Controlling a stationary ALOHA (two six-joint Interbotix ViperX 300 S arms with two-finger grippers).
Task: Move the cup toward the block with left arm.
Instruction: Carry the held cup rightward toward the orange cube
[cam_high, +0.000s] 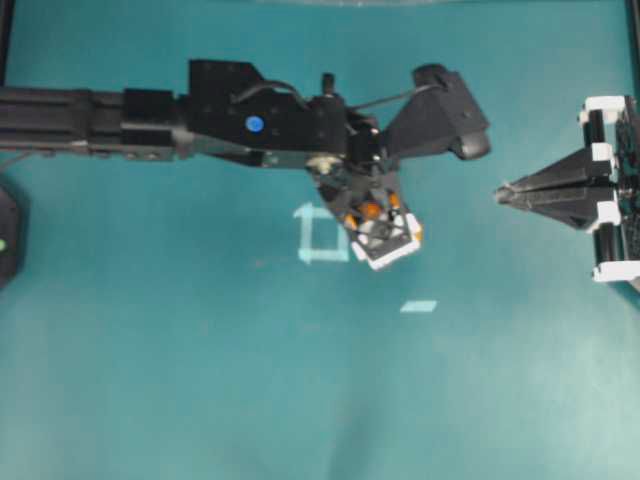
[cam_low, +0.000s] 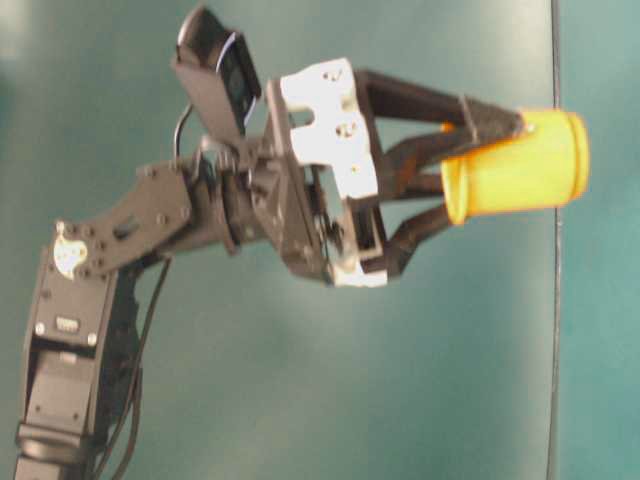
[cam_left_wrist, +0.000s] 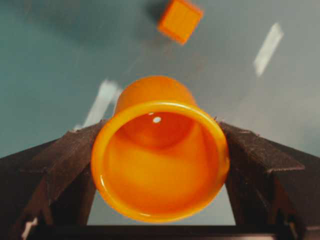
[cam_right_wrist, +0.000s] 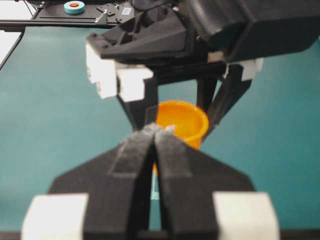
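My left gripper (cam_left_wrist: 160, 150) is shut on the orange-yellow cup (cam_left_wrist: 159, 165), one dark finger (cam_left_wrist: 70, 155) on each side just below the rim. The cup's mouth faces the left wrist camera. Beyond the cup's base, the small orange block (cam_left_wrist: 180, 20) lies on the teal table. From overhead the left gripper (cam_high: 385, 240) points down and covers most of the cup (cam_high: 370, 210). In the table-level view the cup (cam_low: 515, 165) sits between the black fingers. My right gripper (cam_high: 500, 193) is shut and empty at the right, apart from the cup (cam_right_wrist: 182, 120).
A pale tape square outline (cam_high: 320, 235) lies just left of the left gripper, and a pale tape strip (cam_high: 418, 306) lies below it. A dark object (cam_high: 8, 240) sits at the table's left edge. A blue tape roll (cam_right_wrist: 74, 7) rests beyond the table.
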